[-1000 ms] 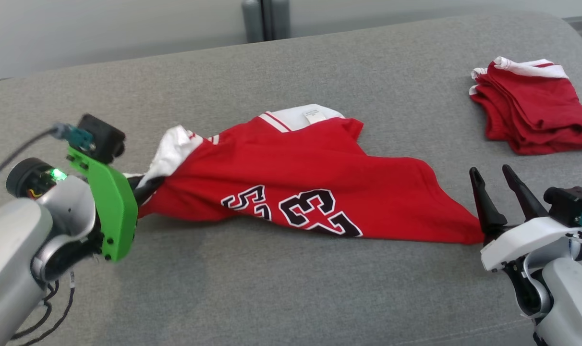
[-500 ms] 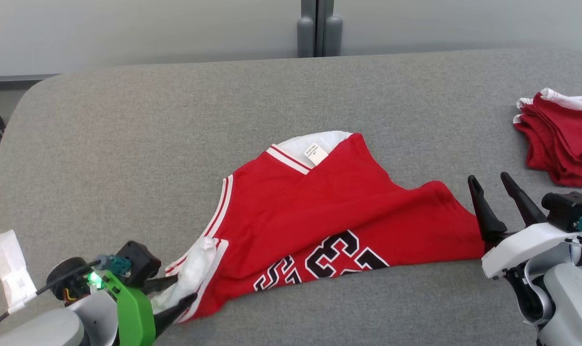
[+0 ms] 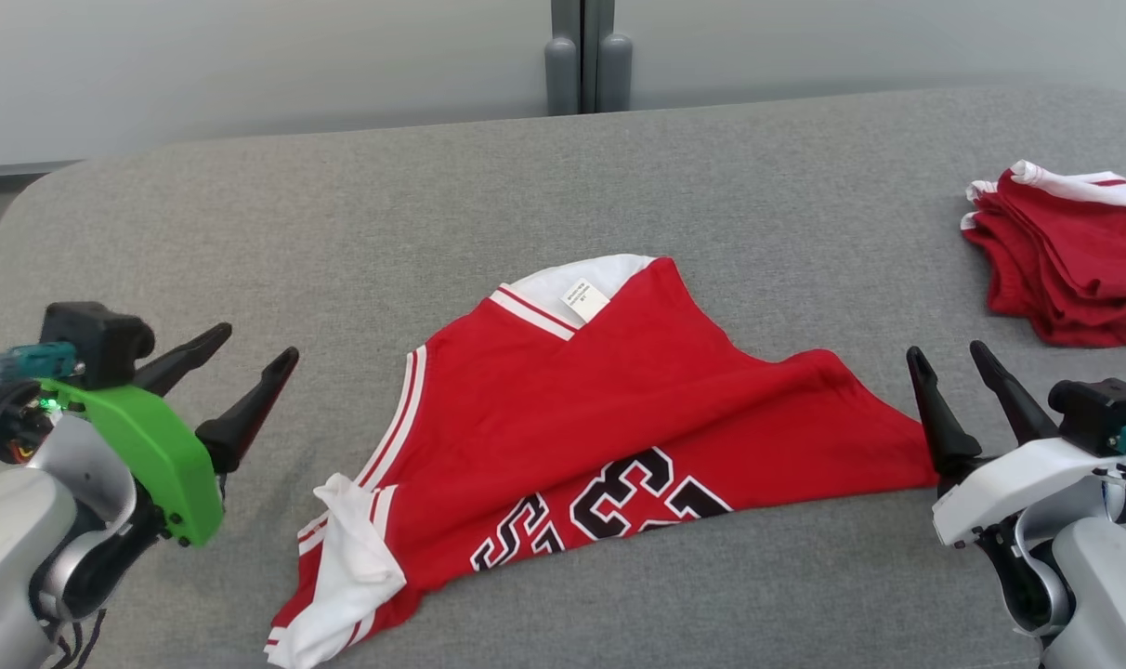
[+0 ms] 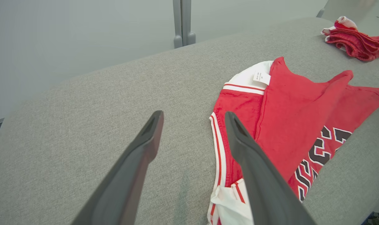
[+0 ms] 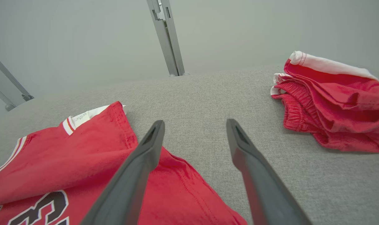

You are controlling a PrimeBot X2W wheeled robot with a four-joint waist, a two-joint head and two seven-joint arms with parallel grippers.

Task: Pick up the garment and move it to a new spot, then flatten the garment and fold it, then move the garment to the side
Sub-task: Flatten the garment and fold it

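Between left gripper (image 3: 257, 340) and right gripper (image 3: 945, 349) — both agape, empty — lies the jersey (image 3: 619, 409).

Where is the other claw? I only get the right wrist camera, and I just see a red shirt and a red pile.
Observer: The left gripper is off to the left of the jersey, apart from it. Its jaws are open and hold nothing.
Operator: Is the shirt flat on that side?
Observer: No. At the jersey's near left corner the white trim is bunched and folded over the red.
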